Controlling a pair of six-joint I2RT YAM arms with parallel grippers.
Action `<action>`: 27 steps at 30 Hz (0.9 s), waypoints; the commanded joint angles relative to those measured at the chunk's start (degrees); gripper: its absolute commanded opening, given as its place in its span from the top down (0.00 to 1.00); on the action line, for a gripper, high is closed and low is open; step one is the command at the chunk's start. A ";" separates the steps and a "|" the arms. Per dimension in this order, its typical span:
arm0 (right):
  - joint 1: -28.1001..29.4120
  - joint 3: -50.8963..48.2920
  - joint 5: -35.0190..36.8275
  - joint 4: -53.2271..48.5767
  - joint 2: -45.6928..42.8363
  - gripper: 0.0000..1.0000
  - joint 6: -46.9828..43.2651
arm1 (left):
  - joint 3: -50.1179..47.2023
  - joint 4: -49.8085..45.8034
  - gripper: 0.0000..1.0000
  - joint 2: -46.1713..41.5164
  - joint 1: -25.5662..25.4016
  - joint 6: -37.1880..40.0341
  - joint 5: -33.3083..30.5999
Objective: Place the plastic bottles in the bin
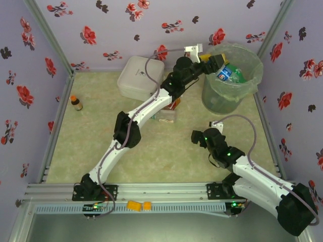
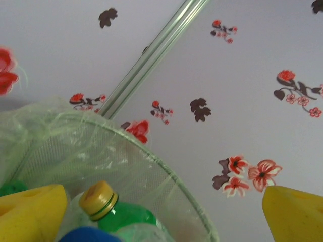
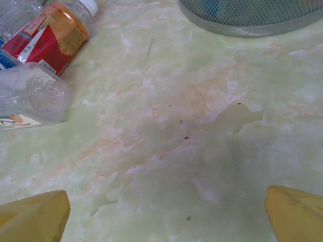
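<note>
The bin, a round grey-green bucket with a clear bag liner, stands at the back right. Plastic bottles with blue labels and green bodies lie inside it. My left gripper hangs open over the bin's near-left rim, holding nothing. In the left wrist view its yellow fingers stand wide apart above a green bottle with a yellow cap inside the bin rim. My right gripper is open over bare table. A red-labelled bottle and a clear bottle lie ahead of it to the left.
A white lidded box sits left of the bin, under the left arm. A tiny brown bottle with an orange cap stands at the far left. The bin's mesh base is ahead of the right gripper. Flowered walls close in the table.
</note>
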 commanded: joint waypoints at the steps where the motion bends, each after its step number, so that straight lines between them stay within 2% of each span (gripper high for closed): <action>1: -0.38 2.28 -0.07 0.54 -0.18 0.00 0.53 | -5.93 1.18 0.00 -7.89 1.19 1.03 2.98; 10: -0.39 6.52 -3.14 1.14 5.09 0.00 -2.45 | -35.05 13.39 0.00 -28.71 3.04 6.52 1.70; 14: -0.39 8.86 -6.93 4.00 9.27 0.00 -4.36 | -46.59 18.77 0.00 -35.96 5.74 3.94 1.53; 22: -0.14 20.96 -21.58 3.79 26.02 0.00 -13.64 | -73.35 26.03 0.00 -50.14 10.83 2.12 -1.93; 27: 0.40 33.84 -26.77 -4.40 38.14 0.00 -23.38 | -88.39 25.40 0.00 -58.55 14.01 3.14 -6.23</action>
